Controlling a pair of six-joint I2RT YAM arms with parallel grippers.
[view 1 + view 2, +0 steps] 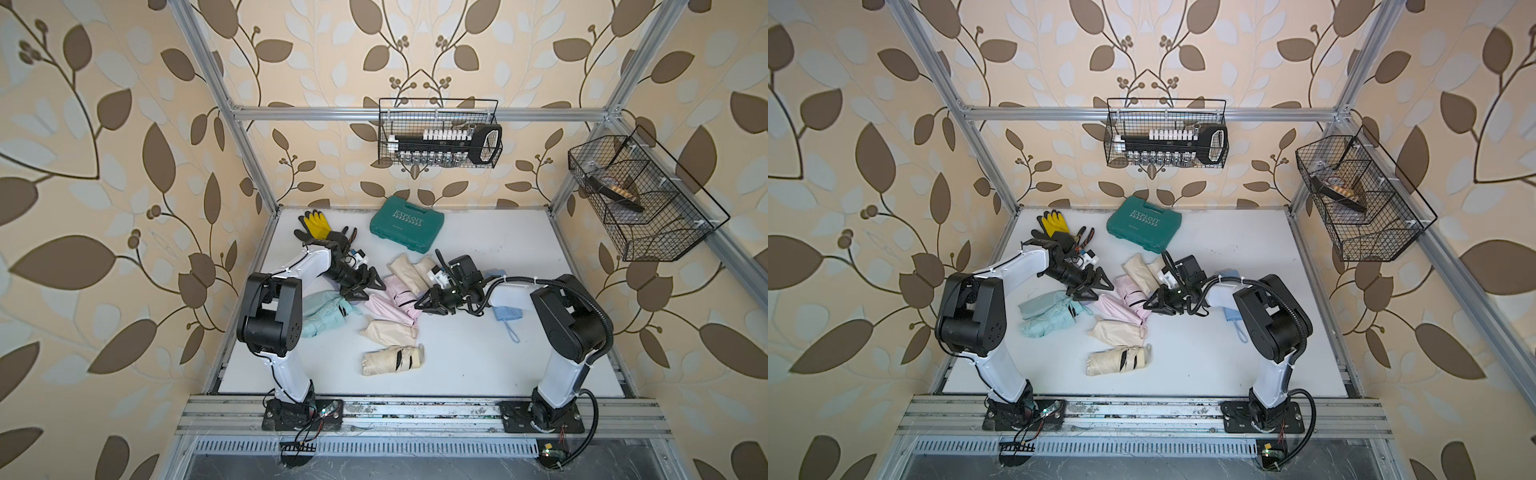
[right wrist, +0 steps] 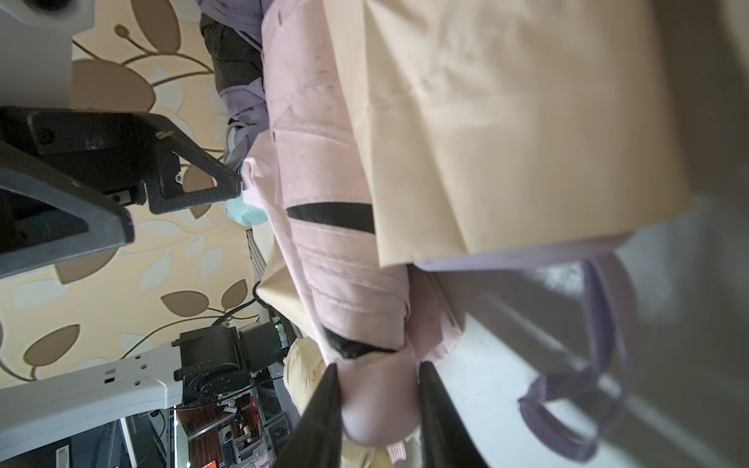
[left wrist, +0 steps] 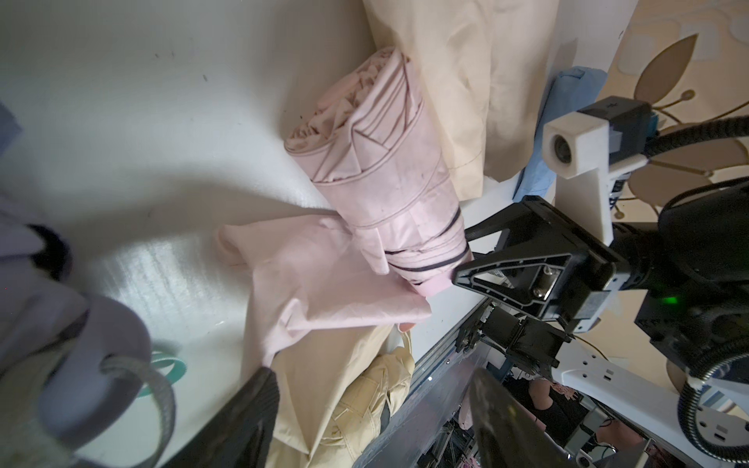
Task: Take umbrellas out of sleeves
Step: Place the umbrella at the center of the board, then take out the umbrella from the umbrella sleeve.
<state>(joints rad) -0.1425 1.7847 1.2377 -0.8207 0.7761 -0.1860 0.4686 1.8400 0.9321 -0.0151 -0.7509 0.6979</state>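
Two arms: right claw (image 1: pixel 420 304) grips the pink umbrella (image 3: pixel 389 174) by its handle (image 2: pixel 377 405), seemingly the firmest hold; left claw (image 1: pixel 368 289) gapes wide near the limp sleeve (image 3: pixel 324 283).

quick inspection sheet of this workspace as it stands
surface: white table, faint marks
job's things: pink umbrella out, overlapping pink sleeve; cream umbrella out beside cream sleeve; mint umbrella by left arm
clutter: green case, gloves at back
grippers: left gripper open by pink sleeve; right gripper shut on pink umbrella's handle
cables: black hose along right arm
surroundings: wire baskets, leaf wallpaper
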